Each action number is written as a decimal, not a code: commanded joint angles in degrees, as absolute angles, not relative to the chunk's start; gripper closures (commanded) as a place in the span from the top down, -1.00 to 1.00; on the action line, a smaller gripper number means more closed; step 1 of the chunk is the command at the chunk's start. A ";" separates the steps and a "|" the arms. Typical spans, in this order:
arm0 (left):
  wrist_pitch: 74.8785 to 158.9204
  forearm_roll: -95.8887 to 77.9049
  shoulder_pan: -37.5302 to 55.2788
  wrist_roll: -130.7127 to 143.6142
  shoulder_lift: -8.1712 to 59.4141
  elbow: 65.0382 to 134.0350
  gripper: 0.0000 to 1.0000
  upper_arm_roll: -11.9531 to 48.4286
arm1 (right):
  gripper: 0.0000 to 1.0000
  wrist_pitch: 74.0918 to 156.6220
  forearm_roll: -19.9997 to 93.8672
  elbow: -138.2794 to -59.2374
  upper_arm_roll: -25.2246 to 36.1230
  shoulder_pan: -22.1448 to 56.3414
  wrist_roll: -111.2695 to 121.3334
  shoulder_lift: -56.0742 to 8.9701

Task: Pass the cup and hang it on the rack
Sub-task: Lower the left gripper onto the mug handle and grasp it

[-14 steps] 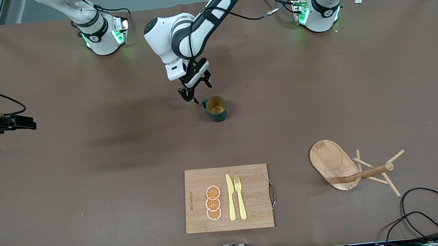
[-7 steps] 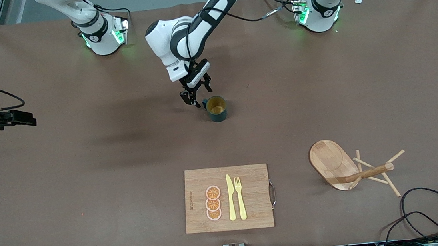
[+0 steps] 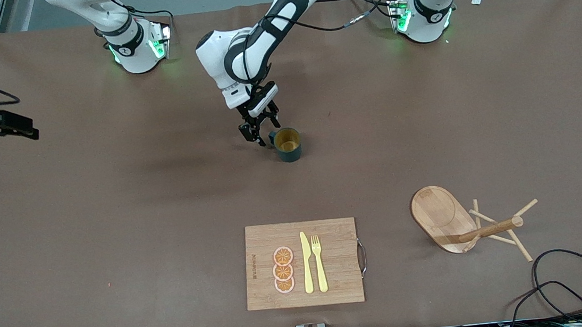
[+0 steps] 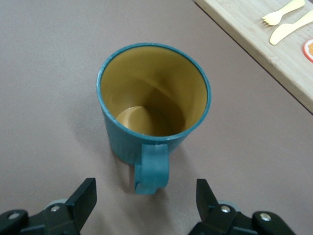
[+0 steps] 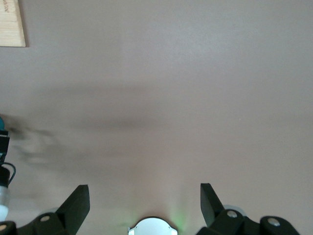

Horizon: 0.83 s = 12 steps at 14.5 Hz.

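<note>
Teal cup stands upright mid-tabletop, well apart from the standing rack. Left gripper has crept closer, jaws wide astride the handle, ready to pinch. Right gripper rises, jaws wide.

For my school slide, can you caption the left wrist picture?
The open left claw lines up with the handle of the upright cup on the table.

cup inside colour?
Yellowish-tan inside the cup, teal outside; left wrist view shows it best.
</note>
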<state>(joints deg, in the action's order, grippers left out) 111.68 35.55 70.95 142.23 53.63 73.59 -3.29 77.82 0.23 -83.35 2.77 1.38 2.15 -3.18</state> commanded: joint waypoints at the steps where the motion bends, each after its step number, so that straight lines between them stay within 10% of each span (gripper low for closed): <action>1: 111.71 38.14 72.16 144.22 55.11 72.16 0.79 -4.39 | 1.00 78.14 1.05 -86.92 2.64 0.79 3.68 1.75; 12: 111.27 41.21 72.60 145.72 55.90 72.77 0.54 -4.13 | 1.00 77.78 1.05 -86.84 2.99 0.09 5.19 3.60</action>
